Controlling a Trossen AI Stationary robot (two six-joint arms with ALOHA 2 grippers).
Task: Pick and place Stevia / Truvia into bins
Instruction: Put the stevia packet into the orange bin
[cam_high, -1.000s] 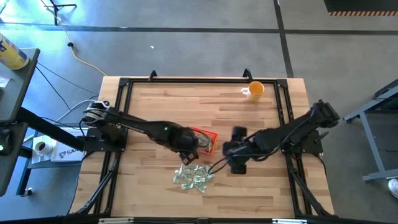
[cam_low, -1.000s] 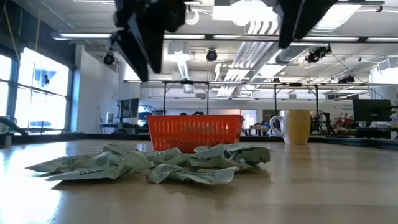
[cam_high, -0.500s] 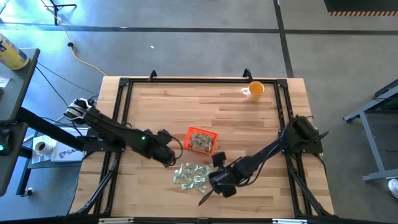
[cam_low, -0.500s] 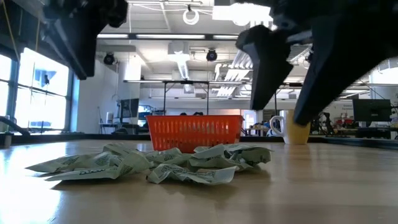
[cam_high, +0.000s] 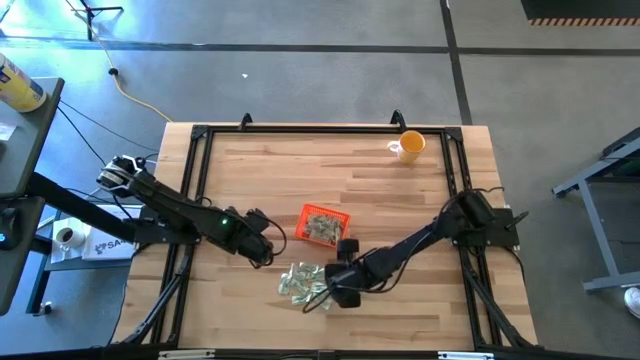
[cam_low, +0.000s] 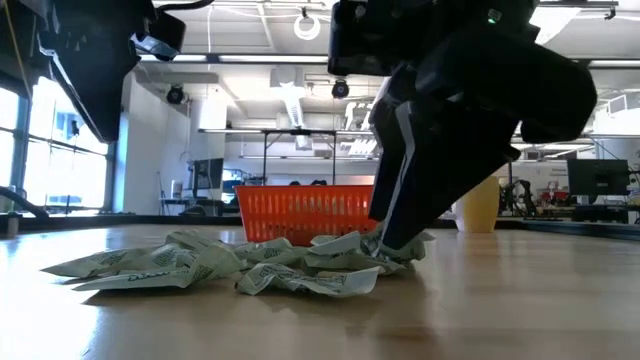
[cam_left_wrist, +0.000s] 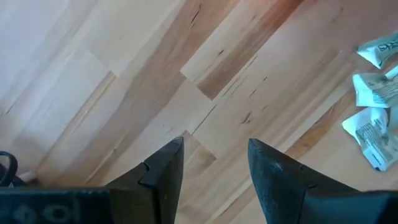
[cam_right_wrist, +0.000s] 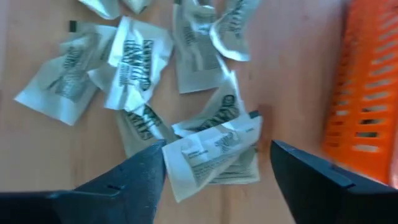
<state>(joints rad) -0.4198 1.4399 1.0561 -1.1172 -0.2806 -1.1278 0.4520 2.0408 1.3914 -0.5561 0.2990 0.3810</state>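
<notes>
**Right arm low over the packet pile**

The right gripper (cam_right_wrist: 214, 168) reaches down, fingers spread wide astride a crumpled green-and-white paper sweetener packet (cam_right_wrist: 211, 149) on the wooden surface (cam_high: 400, 200). Beyond them sits the shallow orange-red plastic tray (cam_high: 325, 225). The left gripper (cam_left_wrist: 214, 165) hovers apart, fingers parted, empty.

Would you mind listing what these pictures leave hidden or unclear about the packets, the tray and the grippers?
- Packets in the orange tray: high view too small to count; low view, the wall hides them.
- Packet pile: high view, the right gripper covers its edge; whether it touches a packet is unclear.
- Packet print: right wrist view, blurred.
- Left gripper: open over bare wood; its fingertips hide the board beneath.
</notes>
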